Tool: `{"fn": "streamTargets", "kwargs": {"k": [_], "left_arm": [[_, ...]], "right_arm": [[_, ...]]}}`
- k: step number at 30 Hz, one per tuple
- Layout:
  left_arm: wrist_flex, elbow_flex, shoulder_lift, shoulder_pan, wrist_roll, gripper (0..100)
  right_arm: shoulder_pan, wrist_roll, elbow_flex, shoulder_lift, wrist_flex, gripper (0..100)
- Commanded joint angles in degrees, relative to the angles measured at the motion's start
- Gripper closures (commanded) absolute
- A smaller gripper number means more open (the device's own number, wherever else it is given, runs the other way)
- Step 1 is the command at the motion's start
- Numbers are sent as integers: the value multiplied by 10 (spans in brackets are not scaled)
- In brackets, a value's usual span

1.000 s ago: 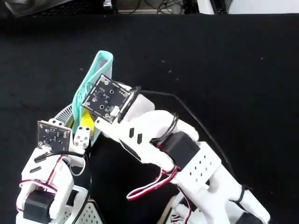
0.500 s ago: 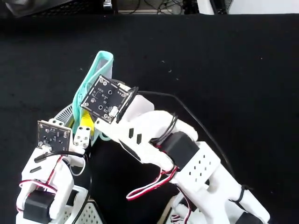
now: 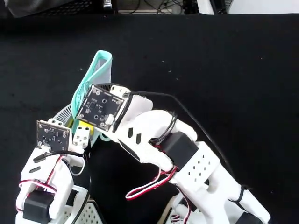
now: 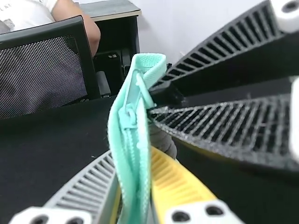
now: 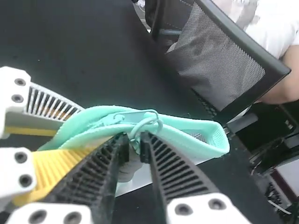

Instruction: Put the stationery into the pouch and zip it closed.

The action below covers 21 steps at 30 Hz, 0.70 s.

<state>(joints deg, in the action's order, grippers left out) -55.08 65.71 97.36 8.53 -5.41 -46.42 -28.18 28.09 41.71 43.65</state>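
The teal pouch [image 3: 95, 74] stands on its edge on the black table, zipper side up. My left gripper [image 4: 136, 186] is shut on the pouch's near end, with the grey finger [image 4: 81, 193] on one side and the yellow pad [image 4: 175, 184] on the other. My right gripper [image 5: 133, 140] is shut on the zipper pull [image 5: 145, 125], its black ribbed fingers [image 5: 175, 170] pinching the ring just above the zipper line. In the high view the right arm's camera board [image 3: 99, 106] hangs over the pouch's middle and hides that grip. No loose stationery is visible.
The black tabletop [image 3: 224, 70] stretches open to the right and back. Both arms crowd the front left corner. A black mesh chair [image 5: 219, 60] stands beyond the table's edge.
The right wrist has slid a little along the pouch toward the left gripper, taking the zipper pull with it. The left arm has kept still.
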Motion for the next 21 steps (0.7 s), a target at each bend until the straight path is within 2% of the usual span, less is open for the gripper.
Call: {"fn": "streamTargets", "kwargs": {"k": [1, 11, 21], "left_arm": [[0, 6, -4, 0, -3, 970], [0, 6, -4, 0, -4, 970], [0, 6, -4, 0, -4, 970]], "right_arm": [[10, -11, -5, 10, -13, 986], [59, -7, -3, 39, -16, 985], [43, 3, 36, 73, -13, 980]]}}
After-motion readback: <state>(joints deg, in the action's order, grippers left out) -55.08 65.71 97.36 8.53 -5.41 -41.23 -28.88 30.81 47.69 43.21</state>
